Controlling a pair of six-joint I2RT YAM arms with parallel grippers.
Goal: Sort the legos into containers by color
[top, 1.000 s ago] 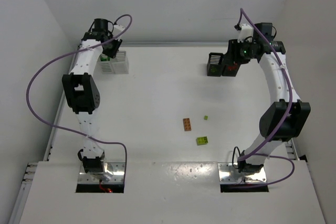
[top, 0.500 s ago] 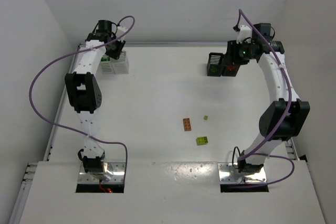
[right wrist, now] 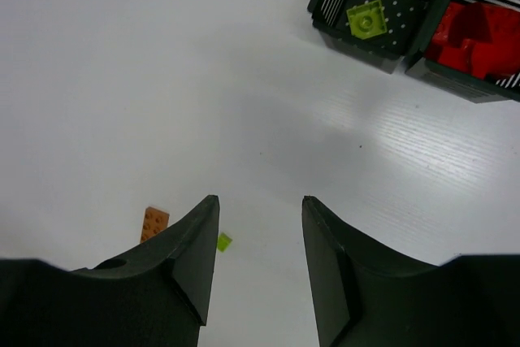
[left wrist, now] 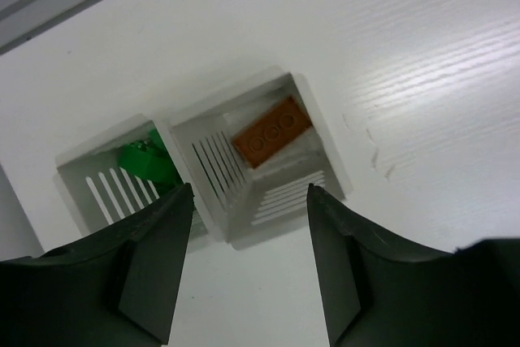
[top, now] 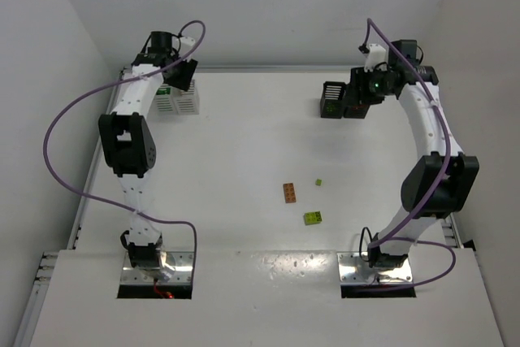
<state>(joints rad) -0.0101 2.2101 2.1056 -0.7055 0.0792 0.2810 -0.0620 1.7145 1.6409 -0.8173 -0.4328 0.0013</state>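
The white bin pair (top: 177, 100) stands at the far left. In the left wrist view one white bin (left wrist: 302, 178) holds an orange-brown brick (left wrist: 272, 132) and the other (left wrist: 85, 191) a dark green brick (left wrist: 146, 160). My left gripper (left wrist: 249, 193) is open and empty above them. The black bin pair (top: 341, 101) stands at the far right, with a lime brick (right wrist: 367, 19) and red bricks (right wrist: 475, 34) inside. My right gripper (right wrist: 260, 201) is open and empty beside it. On the table lie an orange-brown brick (top: 289, 192), a small lime brick (top: 318, 182) and a lime brick (top: 313, 218).
White walls close the table at the back and sides. The arm bases (top: 154, 264) sit on metal plates at the near edge. Purple cables (top: 61, 160) loop off both arms.
My left gripper has shifted slightly right over the white bins. My right gripper has barely moved by the black bins. The loose bricks have not moved.
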